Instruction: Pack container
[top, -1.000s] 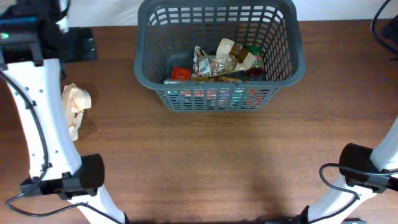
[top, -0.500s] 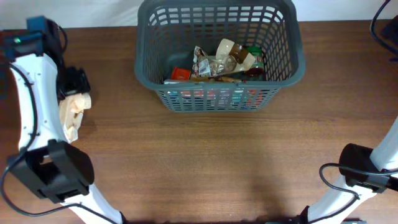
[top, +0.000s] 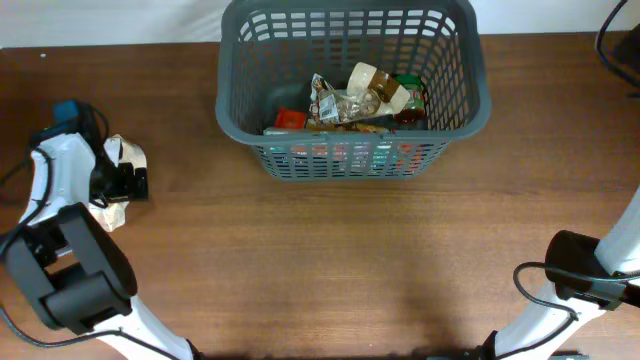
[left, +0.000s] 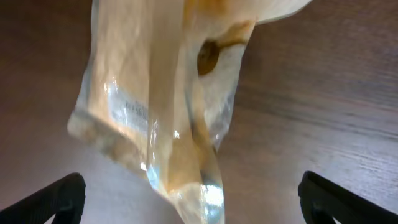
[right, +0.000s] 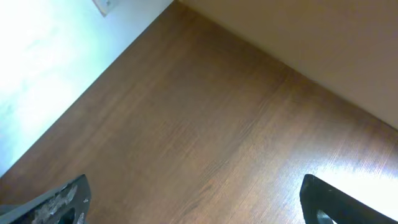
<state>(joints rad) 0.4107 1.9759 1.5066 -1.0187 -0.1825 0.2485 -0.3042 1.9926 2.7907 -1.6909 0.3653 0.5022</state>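
- Where the overhead camera looks down, the container (top: 350, 158) stands on the table (top: 350, 260) at 12 o'clock, upright, with a heap of grocery packets (top: 355, 100) on its base.
- At 9 o'clock in the same view, the left gripper (top: 125, 182) hangs over a crumpled pale plastic bag (top: 127, 153), well apart from the container. From this height I cannot tell how its jaws stand. Only the lower part of the right arm (top: 590, 275) shows, at 4 o'clock.
- From the left wrist, the left gripper (left: 193, 199) has its jaws spread wide, one dark fingertip (left: 53, 200) at 8 o'clock and the other at 4 o'clock. The clear, tan-streaked bag (left: 155, 93) fills 12 o'clock and its lower end reaches down between them, unpinched, over wood (left: 323, 112).
- From the right wrist, the right gripper (right: 196, 199) is likewise spread, its tips at 8 and 4 o'clock, holding nothing above the bare brown tabletop (right: 205, 124).
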